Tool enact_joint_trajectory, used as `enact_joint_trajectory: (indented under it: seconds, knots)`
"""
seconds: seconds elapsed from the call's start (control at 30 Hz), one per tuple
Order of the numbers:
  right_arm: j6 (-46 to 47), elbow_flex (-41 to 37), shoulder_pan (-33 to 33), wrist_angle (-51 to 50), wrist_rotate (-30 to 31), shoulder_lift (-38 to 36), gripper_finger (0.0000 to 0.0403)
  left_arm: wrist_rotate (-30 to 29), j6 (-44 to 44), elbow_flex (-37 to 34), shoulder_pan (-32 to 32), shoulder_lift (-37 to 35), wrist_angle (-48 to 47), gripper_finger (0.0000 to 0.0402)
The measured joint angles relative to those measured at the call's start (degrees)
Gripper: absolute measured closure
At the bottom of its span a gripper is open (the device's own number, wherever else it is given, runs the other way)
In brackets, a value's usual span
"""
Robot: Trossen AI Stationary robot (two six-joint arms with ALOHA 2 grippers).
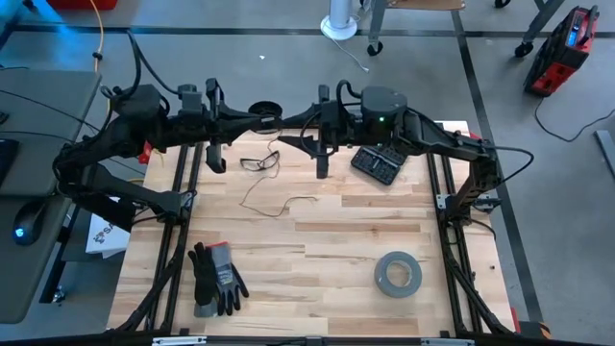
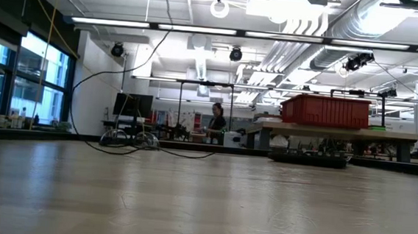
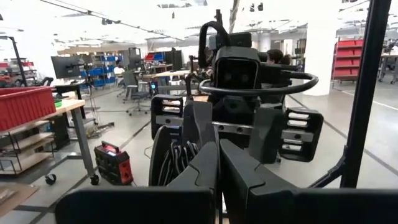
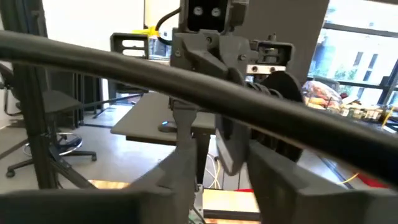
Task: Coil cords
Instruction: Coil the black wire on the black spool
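Pale striped wooden table [image 1: 327,240]. Thin dark cord [image 1: 272,197] and black spool [image 1: 264,109]. Grey tape roll [image 1: 398,273]. Grey-and-black gloves [image 1: 215,279]. Black keypad [image 1: 377,164]. Dark arms.

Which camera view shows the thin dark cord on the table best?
The high view: the cord lies looped on the bare wood, seen whole from above. The low view shows it only from the side; neither wrist view shows it.

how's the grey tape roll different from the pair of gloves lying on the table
The grey tape roll is a flat ring with an open centre; the gloves are a long, limp bundle. The roll is light grey all over, while the gloves are mostly black with grey cuffs. The roll lies on the table's right half, the gloves on its left. Both sit in the near part of the wooden table, away from both arms.
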Motion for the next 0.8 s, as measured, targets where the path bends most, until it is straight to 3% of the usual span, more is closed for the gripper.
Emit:
enact_joint_trajectory:
  seconds: [0.2, 0.4, 0.57, 0.8]
  knots:
    - [-0.94, 0.00, 0.22, -0.07, 4.05, 0.07, 0.0389, 0.26, 0.66, 0.02, 0.02, 0.97, 0.12, 0.0400]
    - [-2.85, 0.00, 0.34, -3.10, 4.83, -0.63, 0.0400, 0.00, -0.43, 0.33, 0.00, 0.02, -3.92, 0.0386]
    - [-4.62, 0.06, 0.22, -7.00, 4.48, -1.76, 0.0402, -0.21, -5.21, 3.38, 0.04, -0.63, -12.48, 0.0341]
    - [-6.34, -0.02, 0.31, -8.63, 1.05, -1.51, 0.0402, -0.03, -9.99, 3.22, 0.00, 0.51, -17.54, 0.0271]
